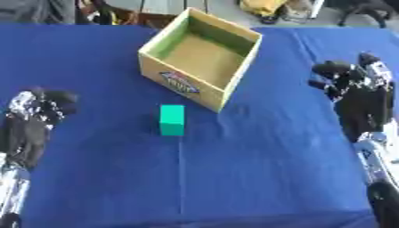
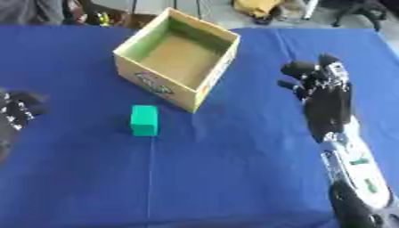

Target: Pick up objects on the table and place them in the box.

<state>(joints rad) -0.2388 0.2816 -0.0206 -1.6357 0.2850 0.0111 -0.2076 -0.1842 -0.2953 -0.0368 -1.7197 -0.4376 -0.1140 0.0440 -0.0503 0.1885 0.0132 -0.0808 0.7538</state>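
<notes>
A green block [image 1: 172, 119] lies on the blue-covered table [image 1: 265, 173], just in front of the near left side of an open cardboard box [image 1: 181, 83]. The box stands at the back centre, turned at an angle, and nothing shows inside it. My left hand [image 1: 35, 111] hovers at the left edge with relaxed fingers pointing inward and holds nothing. My right hand [image 1: 355, 89] hovers at the right side, level with the box's near corner, fingers loosely bent and empty. Both hands are well apart from the block.
Beyond the table's far edge lie a yellow bundle [image 1: 261, 5] and dark clutter [image 1: 46, 11]. A faint crease [image 1: 181, 178] runs down the cloth from the block toward the near edge.
</notes>
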